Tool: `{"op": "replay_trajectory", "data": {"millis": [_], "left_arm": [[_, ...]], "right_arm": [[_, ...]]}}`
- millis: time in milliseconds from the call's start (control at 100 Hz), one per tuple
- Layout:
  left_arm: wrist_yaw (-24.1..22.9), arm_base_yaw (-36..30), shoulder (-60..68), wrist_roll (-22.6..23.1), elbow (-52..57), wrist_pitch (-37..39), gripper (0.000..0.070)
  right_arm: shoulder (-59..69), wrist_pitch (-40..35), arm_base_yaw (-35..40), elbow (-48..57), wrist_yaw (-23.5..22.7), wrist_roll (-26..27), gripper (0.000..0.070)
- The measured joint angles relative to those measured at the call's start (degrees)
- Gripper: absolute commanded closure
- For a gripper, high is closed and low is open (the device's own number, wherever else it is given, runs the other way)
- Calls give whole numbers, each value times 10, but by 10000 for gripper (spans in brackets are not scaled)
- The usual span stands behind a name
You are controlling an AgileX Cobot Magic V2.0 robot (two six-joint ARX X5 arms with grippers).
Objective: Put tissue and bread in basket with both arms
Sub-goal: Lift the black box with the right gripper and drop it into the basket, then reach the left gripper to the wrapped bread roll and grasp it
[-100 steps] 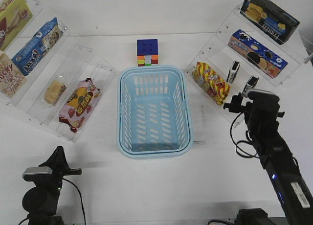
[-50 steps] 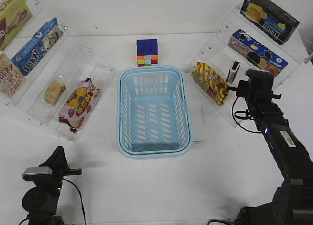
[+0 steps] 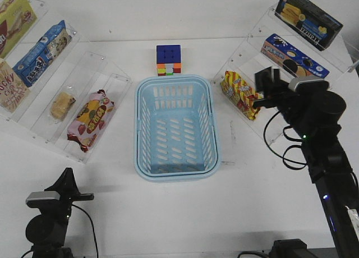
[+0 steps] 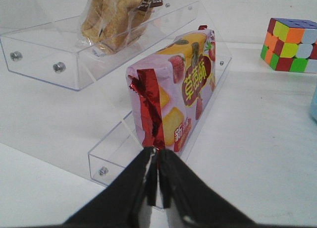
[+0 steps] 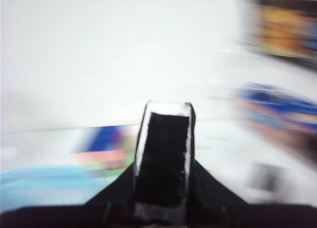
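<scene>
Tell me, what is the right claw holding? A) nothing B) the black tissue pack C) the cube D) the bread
B: the right wrist view shows the right claw clamped on the black tissue pack, lifted off the shelf; the bread sits in its tray.

The white table (image 3: pixel 179 213) carries the basket (image 3: pixel 176 171), a colour cube (image 3: pixel 169 60) and clear racks (image 3: pixel 84 101).
</scene>
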Motion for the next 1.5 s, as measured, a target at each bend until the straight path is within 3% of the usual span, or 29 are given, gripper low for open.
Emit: {"op": "replay_trajectory", "data": {"millis": [90,200,230,320,350,410,530,560,640,740,840,980,1140,1240,1290,1380,1410,1440,1500], "left_arm": [[0,0,0,0,0,0,699],[0,0,0,0,0,0,699],[0,0,0,0,0,0,699],[0,0,0,-3,0,3,699],[0,0,0,-7,0,5,699],[0,0,0,-22,0,13,699],[0,0,0,-76,0,17,700],[0,0,0,-91,0,17,699],[0,0,0,-137,0,17,699],[0,0,0,-189,3,16,699],[0,0,5,-219,35,-12,699],[0,0,46,-226,134,-48,699],[-3,0,163,-164,256,-110,699],[-5,0,259,-95,326,-135,695],[-6,0,308,-57,359,-142,622],[-6,0,396,7,414,-154,256],[-7,0,423,25,431,-157,172],[-10,0,452,41,447,-161,139],[-18,0,507,70,477,-167,137]], "right_arm": [[13,-20,73,0,-10,-7,694],[55,-44,173,-3,21,-38,681],[66,-47,195,-5,31,-47,635],[97,-44,243,-6,36,-66,383],[105,-41,252,-6,38,-68,349],[115,-35,259,-6,51,-71,349],[113,-28,255,-5,65,-74,376],[109,-28,251,-3,66,-74,440],[83,-33,230,-3,71,-74,700],[21,-49,195,-1,85,-75,699],[-43,-73,167,-2,137,-74,699],[-141,2,160,-107,172,-75,699],[-240,119,158,-284,186,-74,699],[-263,125,156,-329,187,-63,699],[-261,124,157,-330,187,-59,699],[-261,130,157,-330,186,-57,699],[-261,132,157,-330,186,-56,699],[-261,134,157,-330,187,-54,699],[-261,134,157,-330,186,-52,699]]}}
